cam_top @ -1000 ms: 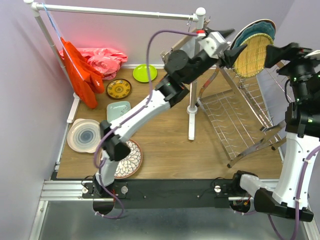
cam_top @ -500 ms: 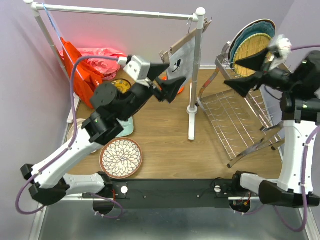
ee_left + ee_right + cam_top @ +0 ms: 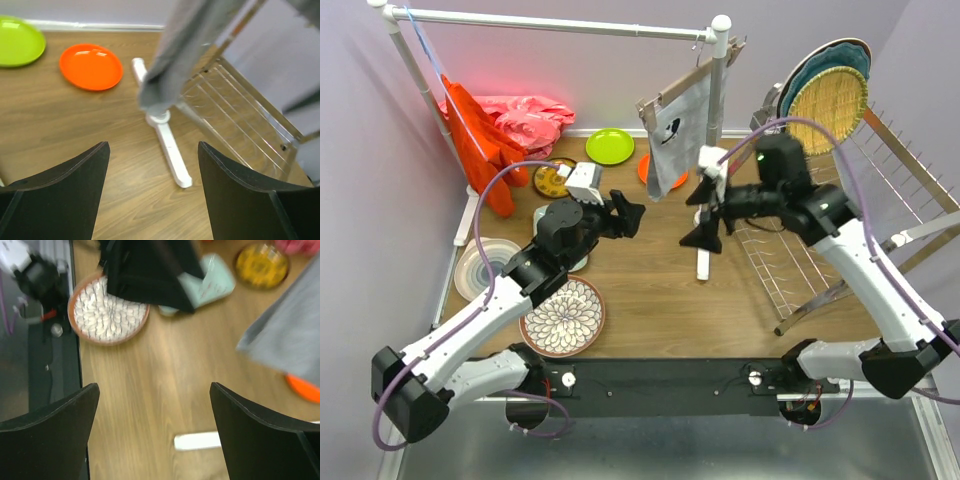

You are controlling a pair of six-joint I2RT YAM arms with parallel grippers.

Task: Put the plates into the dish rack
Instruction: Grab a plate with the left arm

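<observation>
While the left gripper point(image 3: 628, 216) and right gripper point(image 3: 704, 214) are held open and empty, the hanging grey cloth is likely to be grasped next.

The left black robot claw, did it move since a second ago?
Yes. The left gripper swung away from the round woven yellow plate in the chrome wire dish rack, crossing from right of the white pipe post to its left.

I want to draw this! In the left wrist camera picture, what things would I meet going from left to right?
lime green plate → orange plate → white rail foot → chrome wire dish rack
</observation>
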